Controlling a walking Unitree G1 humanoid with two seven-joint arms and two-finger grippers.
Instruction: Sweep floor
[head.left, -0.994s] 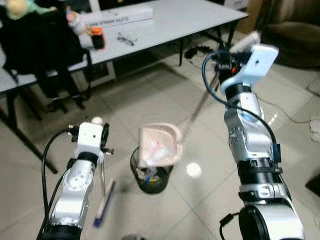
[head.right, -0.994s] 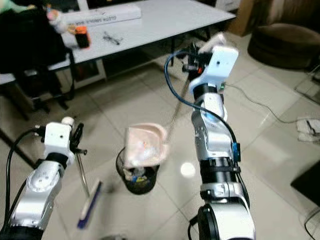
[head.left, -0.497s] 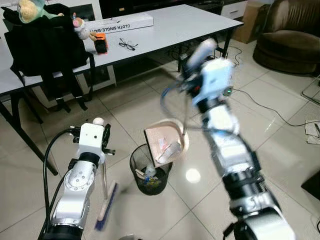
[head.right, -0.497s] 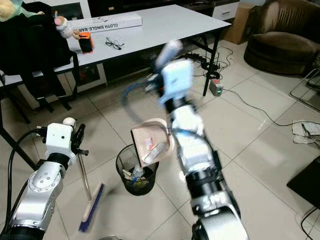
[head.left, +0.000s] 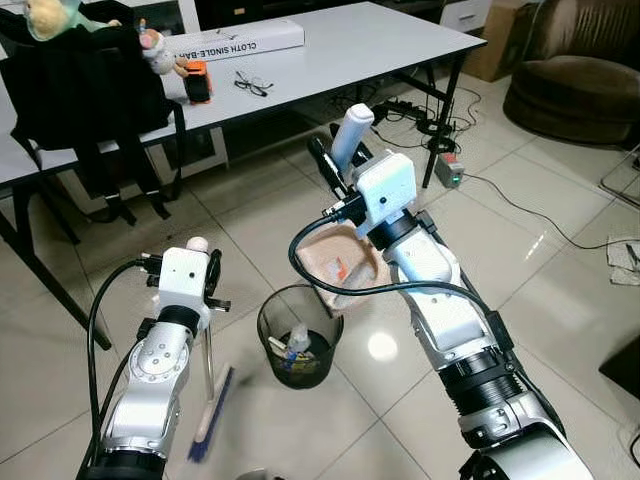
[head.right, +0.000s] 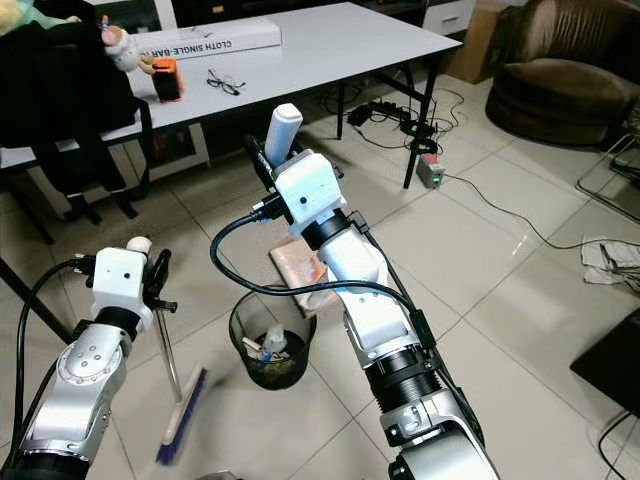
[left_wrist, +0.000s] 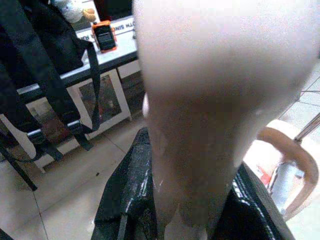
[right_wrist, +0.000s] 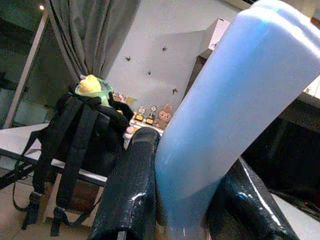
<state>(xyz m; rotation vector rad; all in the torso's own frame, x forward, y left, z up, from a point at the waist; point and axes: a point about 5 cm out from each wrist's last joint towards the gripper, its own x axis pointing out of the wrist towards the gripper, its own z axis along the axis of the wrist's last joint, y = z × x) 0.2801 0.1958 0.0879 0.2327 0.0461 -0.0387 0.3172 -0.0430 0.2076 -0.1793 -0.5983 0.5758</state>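
Right gripper (head.right: 272, 150): clamped on dustpan handle (head.right: 282, 128); dustpan (head.left: 342, 263) hangs below it, just beyond bin's far right rim. Left gripper (head.left: 205, 285): clamped on broom handle (left_wrist: 200, 115); broom head (head.left: 211, 412) on floor (head.left: 560, 250) below it, beside bin. Risk: pan tipped off the rim drops debris onto tiles; a swinging pan could knock the light bin over
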